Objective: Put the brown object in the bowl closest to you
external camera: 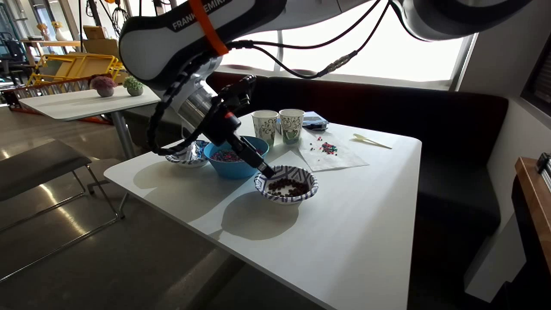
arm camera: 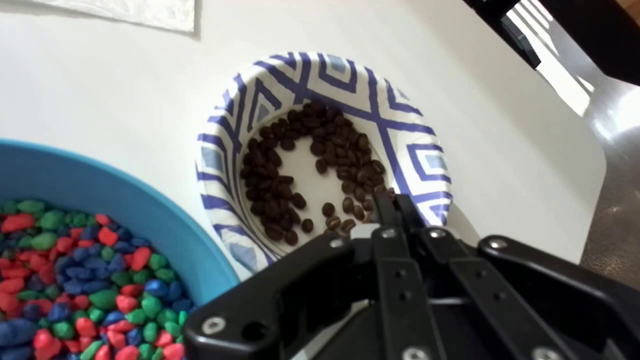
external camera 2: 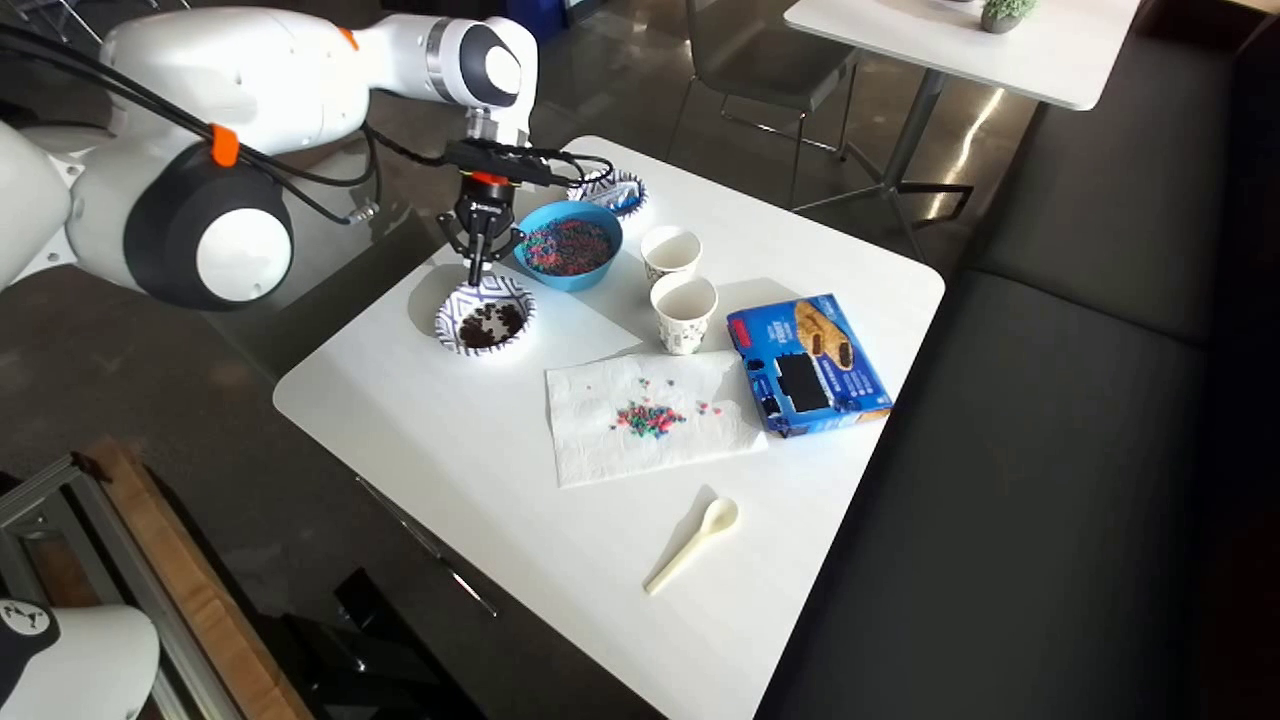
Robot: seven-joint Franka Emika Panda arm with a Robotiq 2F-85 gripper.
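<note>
The brown objects are coffee beans. They lie in a white paper bowl with a purple-blue pattern, which also shows in both exterior views. My gripper is over this bowl, pointing down and tilted. Its fingertips are nearly together, with a small brown bean showing between the tips. In both exterior views the fingertips are at the bowl's rim, on the blue bowl's side. The gripper body hides the bowl's near edge in the wrist view.
A blue bowl of colored pebbles stands close beside. Behind it is another patterned bowl. Two paper cups, a blue box, a napkin with pebbles and a spoon are on the table.
</note>
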